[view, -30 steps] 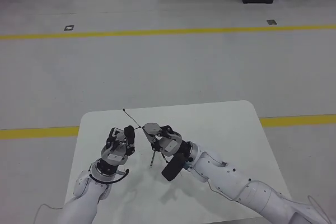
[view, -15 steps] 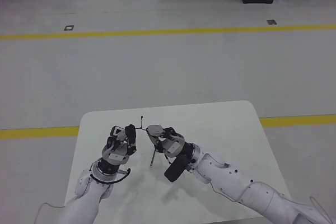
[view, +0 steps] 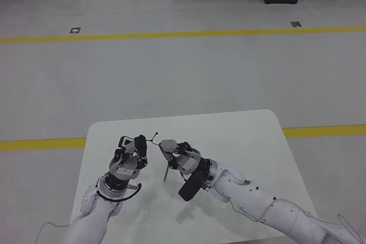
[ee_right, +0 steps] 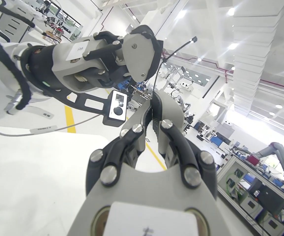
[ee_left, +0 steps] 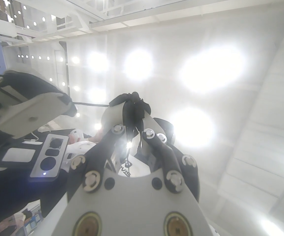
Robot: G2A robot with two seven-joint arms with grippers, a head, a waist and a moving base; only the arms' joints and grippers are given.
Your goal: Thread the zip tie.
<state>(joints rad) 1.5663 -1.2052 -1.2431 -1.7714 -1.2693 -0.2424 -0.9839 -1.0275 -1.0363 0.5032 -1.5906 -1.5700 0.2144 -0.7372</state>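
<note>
Grey floor [view: 183, 67] spreads round the white table [view: 250, 131]. I work above the table's left half, I think so that anything dropped lands on it. Both my grippers are held up off the surface, close together and facing each other, since threading needs two parts of one strap lined up in free air.

My left gripper [ee_left: 133, 105] is pressed together on the tie [ee_left: 90, 103], serving, as I judge it, as the steady side. My right gripper [ee_right: 152, 105], just beside it, is likewise pinched tight on the tie farther along the strap, which gives me a side to steer.

Between the two grips a short black stretch runs nearly straight. From this stretch the strap branches off toward the back to its free end [ee_right: 193, 39], which carries a small block; I cannot tell whether that is the head. The other tail [view: 165, 174] hangs from my right gripper toward the table. I judge the threading not yet done, as no closed loop shows.
</note>
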